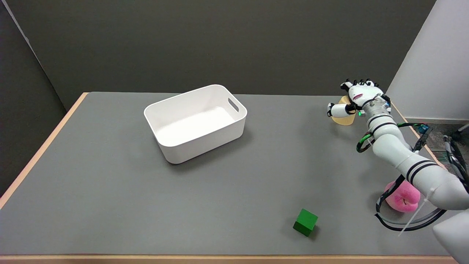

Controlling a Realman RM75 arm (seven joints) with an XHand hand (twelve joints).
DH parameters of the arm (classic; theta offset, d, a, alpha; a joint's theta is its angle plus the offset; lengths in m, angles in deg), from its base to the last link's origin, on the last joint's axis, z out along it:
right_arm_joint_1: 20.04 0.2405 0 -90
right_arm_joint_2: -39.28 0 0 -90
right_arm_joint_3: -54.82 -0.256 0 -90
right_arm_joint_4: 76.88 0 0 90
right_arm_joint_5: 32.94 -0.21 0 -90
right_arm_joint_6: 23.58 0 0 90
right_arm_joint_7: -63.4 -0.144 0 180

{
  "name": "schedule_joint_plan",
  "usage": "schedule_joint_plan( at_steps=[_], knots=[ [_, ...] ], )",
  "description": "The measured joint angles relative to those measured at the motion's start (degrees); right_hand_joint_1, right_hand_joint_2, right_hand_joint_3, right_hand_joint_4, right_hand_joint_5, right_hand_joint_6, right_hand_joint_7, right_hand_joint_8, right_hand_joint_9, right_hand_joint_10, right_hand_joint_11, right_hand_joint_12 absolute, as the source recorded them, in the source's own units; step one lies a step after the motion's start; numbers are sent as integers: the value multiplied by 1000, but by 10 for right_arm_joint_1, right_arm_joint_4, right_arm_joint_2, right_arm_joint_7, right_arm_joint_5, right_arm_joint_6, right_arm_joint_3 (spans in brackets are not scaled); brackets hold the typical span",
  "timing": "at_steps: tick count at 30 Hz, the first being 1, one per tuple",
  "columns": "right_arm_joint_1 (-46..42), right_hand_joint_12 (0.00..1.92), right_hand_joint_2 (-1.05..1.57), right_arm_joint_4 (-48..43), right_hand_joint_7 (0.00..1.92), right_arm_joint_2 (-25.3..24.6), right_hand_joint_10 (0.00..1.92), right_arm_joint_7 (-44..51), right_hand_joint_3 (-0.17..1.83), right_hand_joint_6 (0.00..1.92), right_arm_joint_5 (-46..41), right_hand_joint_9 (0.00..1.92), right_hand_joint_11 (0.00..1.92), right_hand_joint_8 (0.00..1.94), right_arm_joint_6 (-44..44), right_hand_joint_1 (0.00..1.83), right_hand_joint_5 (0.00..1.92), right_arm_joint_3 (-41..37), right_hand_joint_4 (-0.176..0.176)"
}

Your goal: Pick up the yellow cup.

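Count: 1 yellow cup (342,119), 1 white bin (195,122), 1 green cube (305,222), 1 pink object (402,197), 1 working arm w/ its right hand (357,98). The cup stands upright on the gray table (110,190), far right side, close to the right edge and toward the back; only its lower body and a bit of the rim show, rest is hidden behind the hand. The hand sits right at the cup: thumb (337,109) crosses the cup's front, touching or nearly so, other fingers lined up side by side above and behind the rim, pointing away from the camera. The hand is open around the cup, thumb on one side and the rest on the other, but not closed on it; the cup base looks to be on the tabletop. The white arm (403,154) reaches in from lower right, w/ black and green cables looping under it. The pink object, rounded and soft-looking, lies near the right edge, partly hidden under the forearm and cable loops, well apart from the cup. The cube rests near the front edge, right of center, apart from everything else. The bin, rectangular w/ rounded corners and a slot handle in its far end wall, sits left of center, turned at an angle, well away from the cup. Nothing lies between the bin and the cup.
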Motion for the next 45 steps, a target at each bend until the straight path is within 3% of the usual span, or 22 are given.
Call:
schedule_joint_plan(
  at_steps=[8, 11, 13, 15, 17, 18, 20, 22, 24, 26, 32, 35, 42, 45],
  knots=[
    [18, 1117, 692, 28, 296, -9, 682, -16, 997, 452, 0, 242, 96, 361, -3, 401, 198, 24, 58],
    [25, 1423, 773, 40, 416, -11, 838, -25, 894, 546, 0, 366, 323, 445, -7, 535, 270, 36, 62],
    [30, 1506, 810, 46, 490, -13, 929, -30, 878, 675, 0, 429, 423, 542, -9, 554, 313, 44, 66],
    [35, 1653, 839, 53, 626, -15, 1137, -34, 900, 955, 1, 585, 596, 810, -12, 579, 396, 52, 94],
    [39, 1842, 852, 59, 704, -16, 1236, -38, 886, 1105, 1, 679, 631, 965, -17, 605, 460, 58, 101],
    [41, 1921, 853, 62, 741, -16, 1275, -40, 877, 1170, 1, 722, 601, 1054, -19, 617, 494, 61, 96],
    [44, 1921, 831, 65, 860, -17, 1403, -43, 888, 1369, 3, 854, 401, 1424, -23, 629, 593, 67, 55],
    [46, 1921, 823, 69, 843, -18, 1522, -45, 903, 1447, 3, 904, 386, 1627, -26, 639, 628, 73, 70],
    [48, 1921, 809, 72, 713, -19, 1861, -48, 891, 1627, 4, 929, 345, 1881, -26, 635, 684, 79, 76],
    [50, 1921, 795, 75, 662, -20, 1921, -53, 887, 1698, 7, 853, 335, 1919, -28, 630, 686, 83, 73],
    [54, 1921, 757, 80, 750, -22, 1921, -76, 870, 1912, 27, 938, 377, 1941, -32, 617, 617, 95, 37],
    [56, 1921, 818, 81, 780, -22, 1921, -85, 774, 1921, 35, 968, 385, 1941, -34, 595, 569, 101, 30],
    [62, 1921, 738, 81, 870, -24, 1921, -108, 859, 1921, 52, 1057, 375, 1941, -41, 624, 459, 114, -4],
    [64, 1921, 770, 77, 904, -24, 1921, -119, 770, 1921, 63, 1090, 419, 1941, -45, 629, 463, 120, -5]
  ],
)
